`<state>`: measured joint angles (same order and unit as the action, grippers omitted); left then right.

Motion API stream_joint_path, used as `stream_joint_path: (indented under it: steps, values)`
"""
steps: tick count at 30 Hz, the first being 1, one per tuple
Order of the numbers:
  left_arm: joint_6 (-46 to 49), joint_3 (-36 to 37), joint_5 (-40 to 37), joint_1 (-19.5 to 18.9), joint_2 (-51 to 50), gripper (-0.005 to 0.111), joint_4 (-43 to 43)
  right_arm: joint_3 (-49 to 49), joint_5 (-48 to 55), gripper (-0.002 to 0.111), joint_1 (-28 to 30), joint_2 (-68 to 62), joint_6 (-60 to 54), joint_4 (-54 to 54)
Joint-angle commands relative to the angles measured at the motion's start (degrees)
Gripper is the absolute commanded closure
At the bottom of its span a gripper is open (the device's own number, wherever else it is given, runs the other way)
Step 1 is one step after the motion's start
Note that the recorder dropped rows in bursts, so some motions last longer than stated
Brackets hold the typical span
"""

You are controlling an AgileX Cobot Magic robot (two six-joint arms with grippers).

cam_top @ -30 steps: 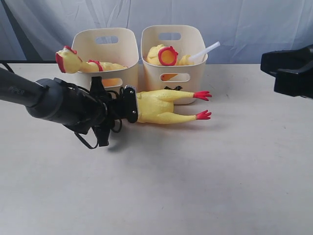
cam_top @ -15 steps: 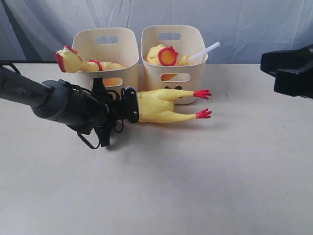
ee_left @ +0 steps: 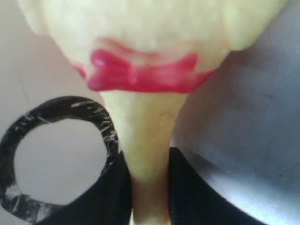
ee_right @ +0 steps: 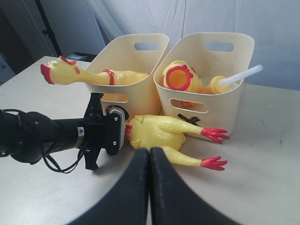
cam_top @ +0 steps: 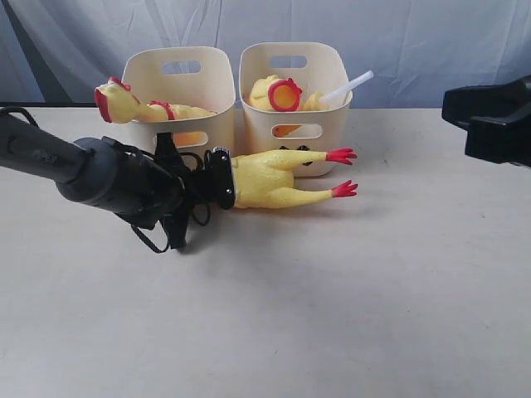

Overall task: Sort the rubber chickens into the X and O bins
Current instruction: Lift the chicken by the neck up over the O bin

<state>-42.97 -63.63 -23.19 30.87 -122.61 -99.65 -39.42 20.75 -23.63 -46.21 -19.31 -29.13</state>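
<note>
One rubber chicken (cam_top: 274, 178) lies on the table in front of the two cream bins, red feet pointing right. My left gripper (cam_top: 222, 177) is shut on its neck (ee_left: 147, 140), just below the red neck ring; black fingers (ee_left: 197, 197) press both sides. A second chicken (cam_top: 137, 106) hangs over the left bin's (cam_top: 178, 83) rim, head outside. The third chicken (cam_top: 278, 93), with a white tube (cam_top: 348, 86), lies in the right bin (cam_top: 332, 124). The bins' marks are partly hidden, but I can tell the O on the left bin from the X on the right. My right gripper (ee_right: 149, 154) is shut and empty, held off to the right (cam_top: 489, 120).
A black cable loop (ee_left: 56, 154) hangs beside the left gripper. A pale cloth backdrop (cam_top: 415, 41) stands behind the bins. Bare tabletop (cam_top: 332, 315) stretches in front of the chicken and to the right.
The left gripper's jaws have closed on the chicken's neck. The chicken's feet have risen slightly. The right arm has not moved.
</note>
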Motion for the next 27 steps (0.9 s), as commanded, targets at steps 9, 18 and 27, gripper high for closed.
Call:
stream_joint_path:
  steps: [9,18,27]
  values:
    - [13.2,0.6,-5.6,6.1,2.9,0.107,23.0,0.3,-0.1,0.109,0.1,0.2,-0.1,-0.1]
    - [34.8,0.8,-16.3,11.6,12.0,0.107,49.4,0.3,-0.1,0.109,0.1,0.2,-0.1,0.0]
    - [43.0,0.8,-25.6,11.6,25.8,0.107,70.4,0.3,-0.1,0.109,0.1,0.2,-0.1,0.1]
